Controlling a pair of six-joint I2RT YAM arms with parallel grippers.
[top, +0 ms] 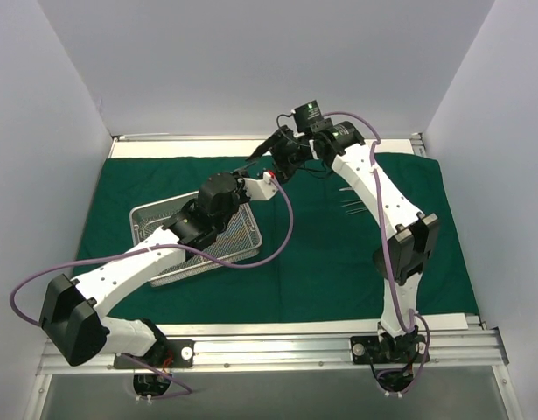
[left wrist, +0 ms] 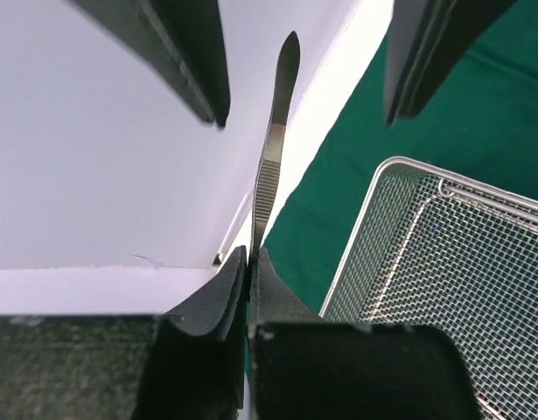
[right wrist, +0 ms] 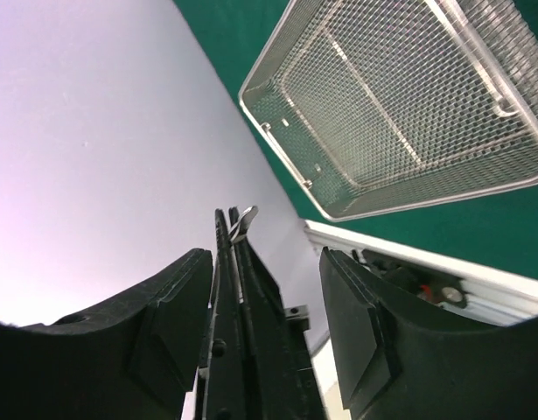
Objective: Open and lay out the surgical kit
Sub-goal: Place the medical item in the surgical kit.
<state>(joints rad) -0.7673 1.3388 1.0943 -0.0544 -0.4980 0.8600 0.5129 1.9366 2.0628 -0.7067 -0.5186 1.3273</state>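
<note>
Left gripper [left wrist: 249, 262] is pinched tight on a slim metal instrument [left wrist: 273, 149], holding it aloft over the green cloth [top: 321, 262]; right gripper [right wrist: 262, 258] straddles it, fingers spread wide on either side; wire-mesh tray [top: 242, 236] sits on the cloth's left half; more thin instruments [top: 352, 206] lie on the cloth to the right.

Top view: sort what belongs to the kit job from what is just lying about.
Job: drape, tray, forceps in left gripper, instruments laid on the drape.
Just there: rail, cables.
</note>
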